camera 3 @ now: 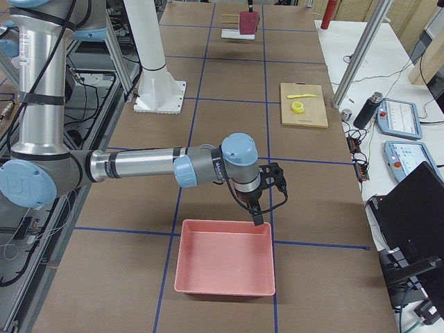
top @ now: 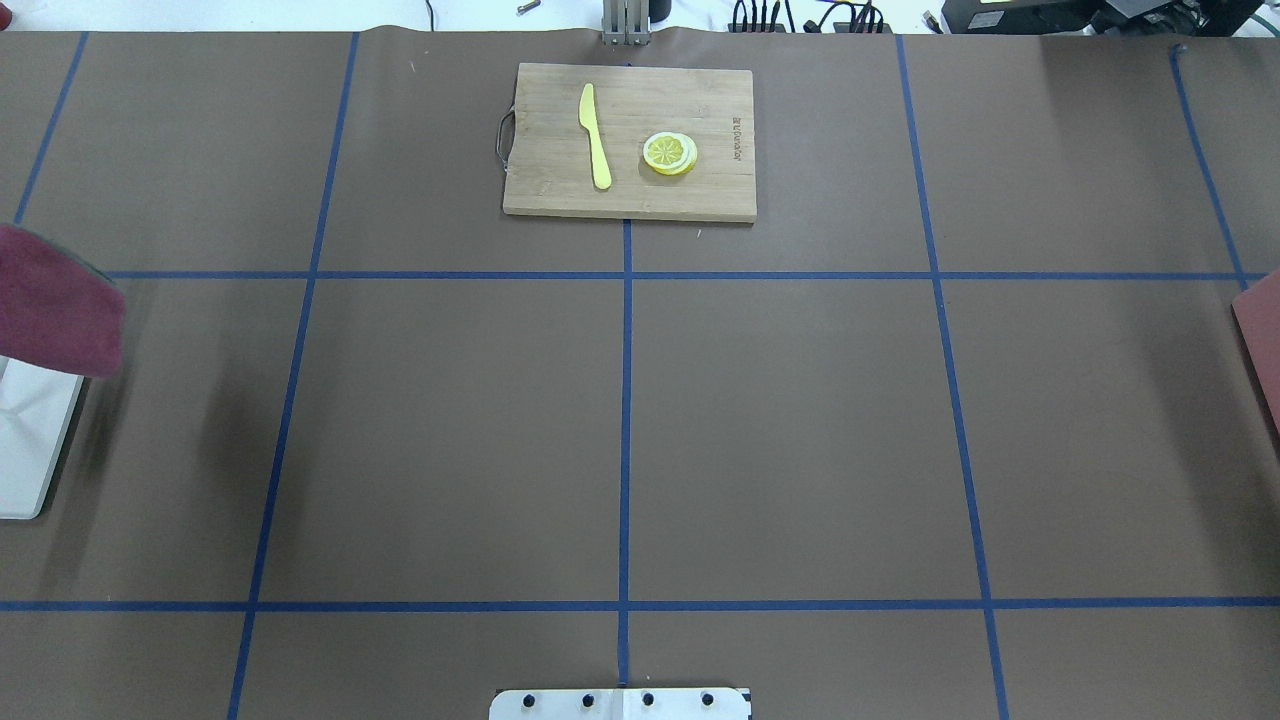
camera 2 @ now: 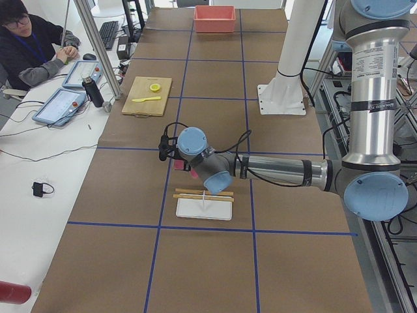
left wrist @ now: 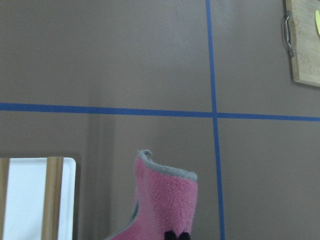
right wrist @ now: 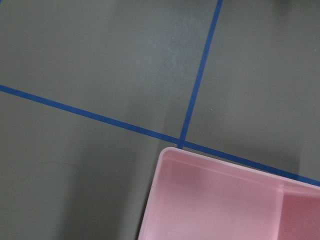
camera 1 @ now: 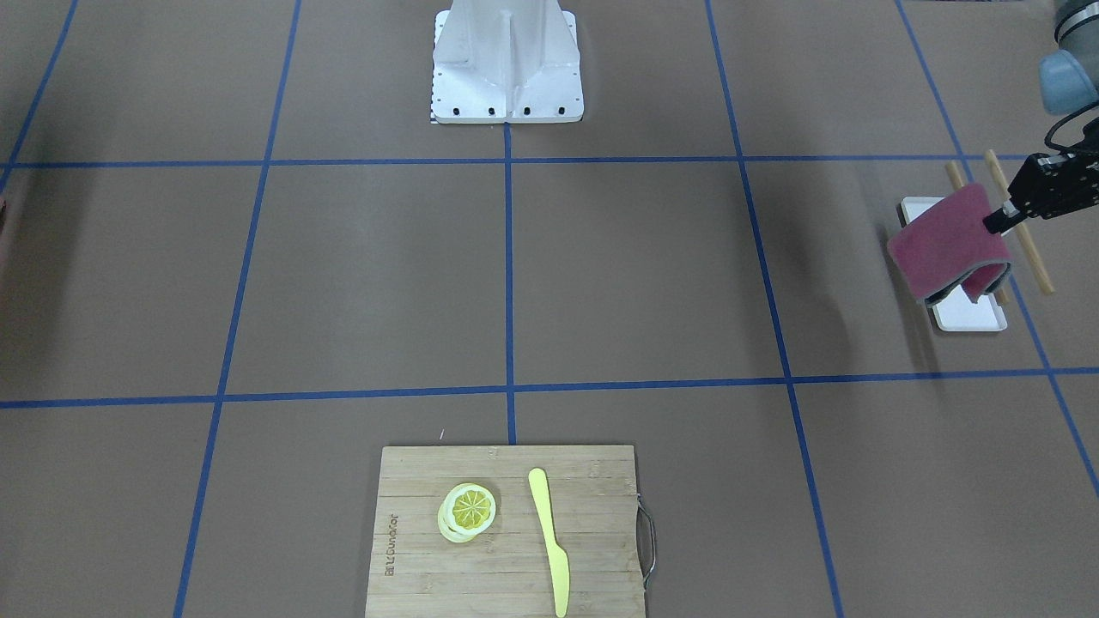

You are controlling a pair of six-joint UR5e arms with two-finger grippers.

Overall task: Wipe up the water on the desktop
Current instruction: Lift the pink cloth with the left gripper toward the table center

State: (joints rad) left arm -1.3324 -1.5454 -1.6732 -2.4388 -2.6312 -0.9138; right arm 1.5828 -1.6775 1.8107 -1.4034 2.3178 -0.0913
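The desktop [camera 1: 644, 275] is a matte brown surface crossed by blue tape lines, and I cannot make out any water on it. My left gripper [camera 1: 998, 223] is shut on a pink cloth [camera 1: 944, 240] that hangs folded in the air above a white tray [camera 1: 970, 313]. In the left wrist view the cloth [left wrist: 165, 200] droops below the camera with black fingertips [left wrist: 175, 235] pinching it. My right gripper [camera 3: 258, 220] points down over the far rim of a pink bin [camera 3: 225, 257]. It shows only in the exterior right view, so I cannot tell whether it is open or shut.
Two wooden sticks [camera 1: 1022, 232] lie across the white tray. A bamboo cutting board [camera 1: 506, 532] with a lemon slice [camera 1: 470, 508] and a yellow knife [camera 1: 549, 541] sits at the far middle edge. The white robot base [camera 1: 506, 64] stands centrally. A person [camera 2: 26, 39] sits beside the table.
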